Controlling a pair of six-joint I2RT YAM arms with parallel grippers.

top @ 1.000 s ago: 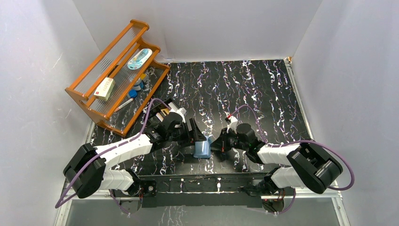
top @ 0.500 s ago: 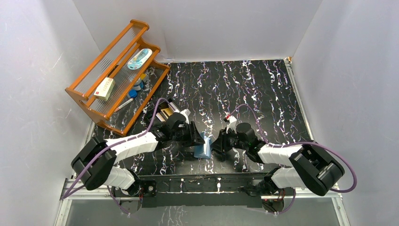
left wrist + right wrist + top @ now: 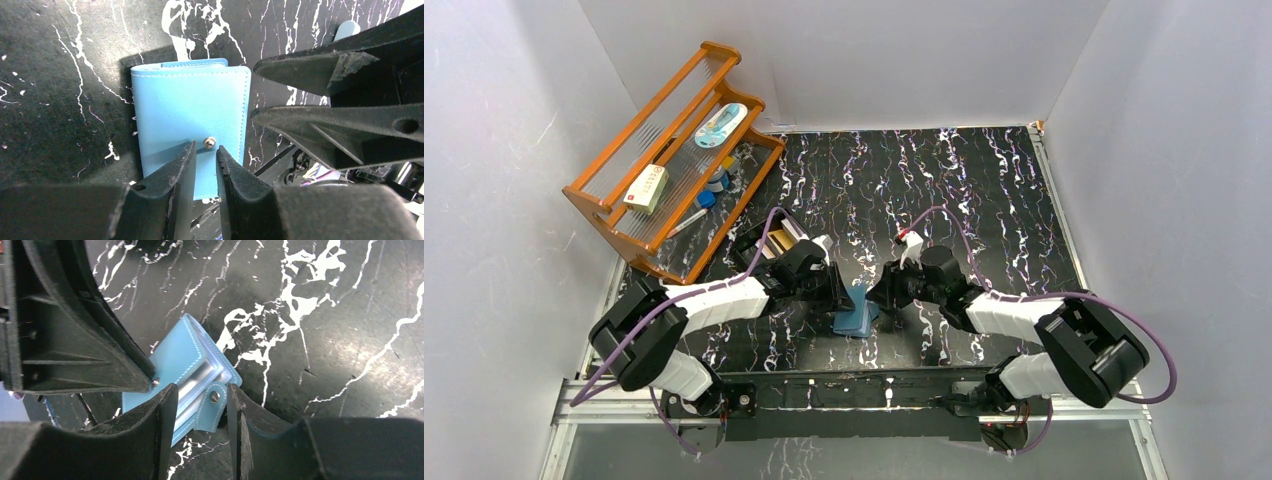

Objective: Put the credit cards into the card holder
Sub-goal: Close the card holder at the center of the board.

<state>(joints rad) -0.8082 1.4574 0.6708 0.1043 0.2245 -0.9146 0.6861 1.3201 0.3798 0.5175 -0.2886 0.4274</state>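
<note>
The teal card holder [image 3: 856,316] lies on the dark marbled table between both grippers. Its cover stands slightly ajar, so the pale pockets [image 3: 202,374] and the snap tab [image 3: 215,399] show. My left gripper [image 3: 205,150] has its tips against the cover [image 3: 190,105] by the snap stud. Its jaws are a narrow gap apart and I see nothing pinched between them. My right gripper [image 3: 200,392] is open, one finger on each side of the snap tab without touching it. Tan credit cards [image 3: 776,240] peek out of a black box behind the left arm.
A slanted wooden rack [image 3: 604,195] stands at the back left with a white-and-red box [image 3: 646,188], a blister pack [image 3: 721,125] and small items. White walls close in on three sides. The arm bases and a rail run along the near edge.
My right gripper has gone from shut to open, letting go of the card holder. My left gripper has moved down onto the cover and narrowed its jaws.
</note>
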